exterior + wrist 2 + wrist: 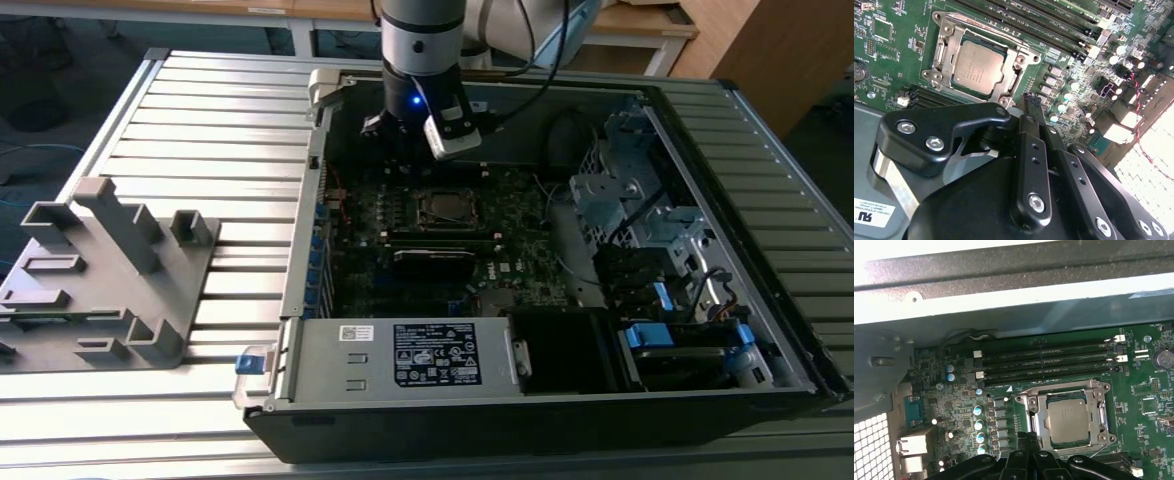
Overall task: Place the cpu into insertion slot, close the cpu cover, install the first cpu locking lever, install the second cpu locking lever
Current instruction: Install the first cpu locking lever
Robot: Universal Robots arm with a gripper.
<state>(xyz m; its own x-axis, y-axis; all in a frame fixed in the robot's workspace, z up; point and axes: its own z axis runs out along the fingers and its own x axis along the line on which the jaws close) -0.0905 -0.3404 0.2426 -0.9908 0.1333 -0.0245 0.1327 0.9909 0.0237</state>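
Seated cpu point(977, 67), cpu cover point(1015, 72) down; fingers point(1035, 111) pinched together, empty, just beside. Prob. locking step: needs fine tip aim.

Open air above the cpu point(1069, 421), memory slots point(1044, 362) alongside

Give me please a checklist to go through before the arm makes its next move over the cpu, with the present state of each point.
1. cpu seated flat: ok.
2. cpu cover down over the cpu's edges: ok.
3. Both locking levers hooked: cannot tell.
4. pincer empty, jaws together: ok.
5. pincer clear of the motherboard: cannot tell; its tip hangs near a corner of the cpu cover.
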